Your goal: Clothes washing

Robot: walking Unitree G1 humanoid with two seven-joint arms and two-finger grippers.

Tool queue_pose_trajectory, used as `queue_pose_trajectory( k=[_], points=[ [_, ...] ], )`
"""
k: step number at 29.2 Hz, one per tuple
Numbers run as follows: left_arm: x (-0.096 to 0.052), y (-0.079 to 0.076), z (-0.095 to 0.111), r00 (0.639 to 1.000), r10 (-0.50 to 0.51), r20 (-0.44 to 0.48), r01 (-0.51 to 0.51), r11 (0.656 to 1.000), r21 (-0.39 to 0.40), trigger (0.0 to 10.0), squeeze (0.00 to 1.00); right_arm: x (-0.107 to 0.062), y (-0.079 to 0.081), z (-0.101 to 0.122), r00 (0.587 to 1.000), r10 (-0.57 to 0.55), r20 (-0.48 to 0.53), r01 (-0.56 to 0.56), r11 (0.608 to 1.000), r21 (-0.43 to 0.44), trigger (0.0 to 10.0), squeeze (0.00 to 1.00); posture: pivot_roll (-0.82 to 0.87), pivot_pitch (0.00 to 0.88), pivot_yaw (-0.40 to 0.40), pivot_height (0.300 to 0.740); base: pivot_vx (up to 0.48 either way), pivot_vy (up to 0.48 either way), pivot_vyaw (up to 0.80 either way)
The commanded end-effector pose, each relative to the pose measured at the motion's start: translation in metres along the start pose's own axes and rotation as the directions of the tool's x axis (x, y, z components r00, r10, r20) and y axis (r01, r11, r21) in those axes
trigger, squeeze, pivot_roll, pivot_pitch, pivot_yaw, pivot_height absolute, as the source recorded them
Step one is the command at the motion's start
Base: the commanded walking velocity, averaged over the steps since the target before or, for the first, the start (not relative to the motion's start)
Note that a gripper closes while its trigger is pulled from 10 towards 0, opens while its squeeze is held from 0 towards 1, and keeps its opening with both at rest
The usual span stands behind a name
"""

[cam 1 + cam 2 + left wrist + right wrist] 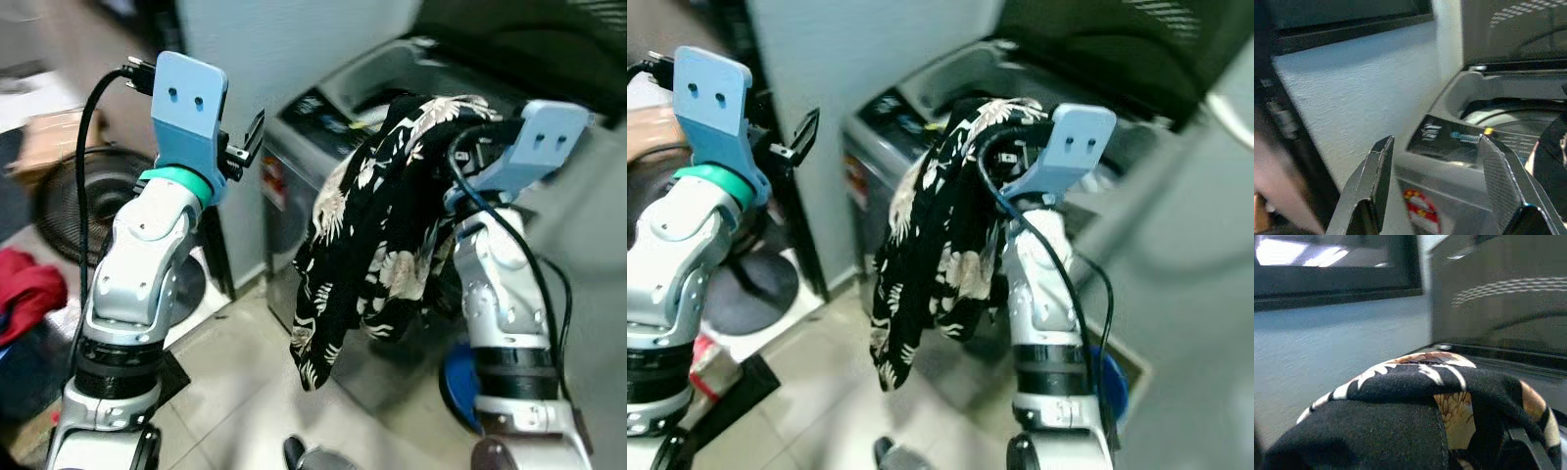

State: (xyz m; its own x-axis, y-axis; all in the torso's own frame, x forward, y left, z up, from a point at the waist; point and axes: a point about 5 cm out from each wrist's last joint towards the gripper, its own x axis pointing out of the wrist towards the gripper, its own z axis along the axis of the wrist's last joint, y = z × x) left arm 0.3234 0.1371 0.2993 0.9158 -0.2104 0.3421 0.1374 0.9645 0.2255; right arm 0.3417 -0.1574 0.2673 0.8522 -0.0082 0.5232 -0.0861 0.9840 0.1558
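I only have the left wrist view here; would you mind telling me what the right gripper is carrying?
Observer: The right gripper holds a black floral shirt, draped over it and hanging down towards the floor.
Operator: Thank you. Is the shirt inside the washing machine yet?
Observer: Not yet; most of it hangs in front of the washing machine, outside the tub.
Operator: And where is my left gripper relative to the shirt?
Observer: The left gripper is raised to the shirt's left, apart from it, fingers open.
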Motion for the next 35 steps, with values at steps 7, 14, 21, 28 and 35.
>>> queue_pose_trajectory(
  k=[7, 14, 21, 28, 35],
  points=[
    [-0.001, 0.001, 0.001, 1.0, 0.003, 0.011, -0.003, 1.0, -0.002, 10.0, 0.0, 0.0, 0.001, 0.005, 1.0, 0.003, 0.03, -0.003, 1.0, 0.02, 10.0, 0.0, 0.04, 0.058, 0.015, 0.74, 0.0, 0.0, -0.8],
    [-0.001, 0.001, 0.001, 1.0, 0.008, 0.01, -0.008, 1.0, -0.008, 10.0, 0.0, 0.001, 0.0, 0.004, 1.0, -0.004, 0.024, 0.003, 1.0, 0.023, 10.0, 0.0, 0.04, 0.06, 0.014, 0.74, 0.0, 0.0, -0.8],
    [-0.001, 0.003, 0.003, 1.0, 0.016, 0.017, -0.016, 1.0, -0.019, 10.0, 0.0, 0.002, -0.006, 0.002, 0.999, -0.044, 0.007, 0.044, 0.999, 0.028, 10.0, 0.0, 0.04, 0.062, 0.012, 0.74, 0.0, 0.0, -0.8],
    [-0.001, 0.003, 0.003, 1.0, 0.015, 0.02, -0.015, 1.0, -0.013, 10.0, 0.0, 0.002, -0.008, 0.001, 0.998, -0.058, 0.004, 0.058, 0.998, 0.023, 10.0, 0.0, 0.04, 0.061, 0.013, 0.74, 0.0, 0.0, -0.8],
    [0.0, 0.003, 0.003, 1.0, 0.019, 0.021, -0.018, 1.0, -0.011, 10.0, 0.0, 0.002, -0.01, 0.001, 0.998, -0.067, 0.003, 0.067, 0.998, 0.012, 10.0, 0.0, 0.04, 0.059, 0.013, 0.74, 0.0, 0.0, -0.74]
  ],
)
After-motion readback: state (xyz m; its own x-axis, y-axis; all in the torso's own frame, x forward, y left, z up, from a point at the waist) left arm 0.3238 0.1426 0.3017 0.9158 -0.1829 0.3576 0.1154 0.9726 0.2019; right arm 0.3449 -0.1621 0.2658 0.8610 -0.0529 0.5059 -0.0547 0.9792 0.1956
